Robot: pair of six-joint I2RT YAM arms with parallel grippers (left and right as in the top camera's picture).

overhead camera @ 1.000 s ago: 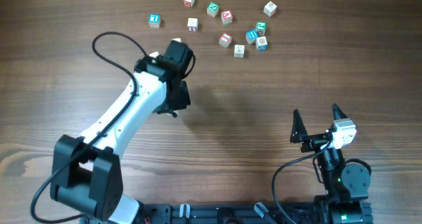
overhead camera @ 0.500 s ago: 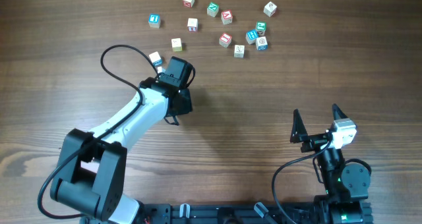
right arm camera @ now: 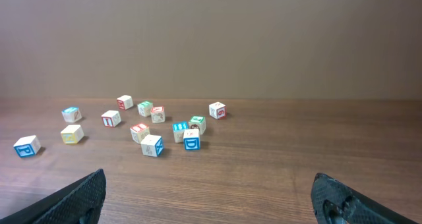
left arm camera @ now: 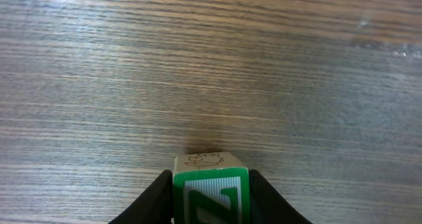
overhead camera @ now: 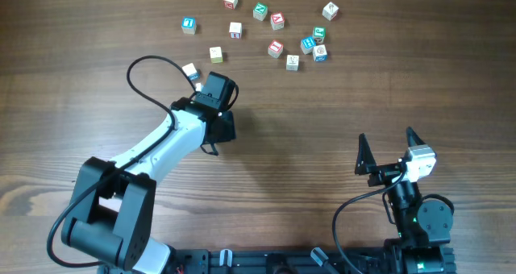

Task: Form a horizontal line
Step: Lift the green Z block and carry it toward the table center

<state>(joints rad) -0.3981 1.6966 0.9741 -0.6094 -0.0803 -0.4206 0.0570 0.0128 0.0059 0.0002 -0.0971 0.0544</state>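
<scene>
Green "N" on green-framed cube (left arm camera: 211,190)

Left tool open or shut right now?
Shut: the left tool has its fingers pressing both sides of a green-faced letter cube in the wrist view.

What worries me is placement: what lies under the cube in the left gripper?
Only wooden table shows beyond the green-faced cube in the left gripper; its underside is hidden, contact unclear.

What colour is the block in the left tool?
Green and white; the block shows clearest in the left wrist view.
</scene>
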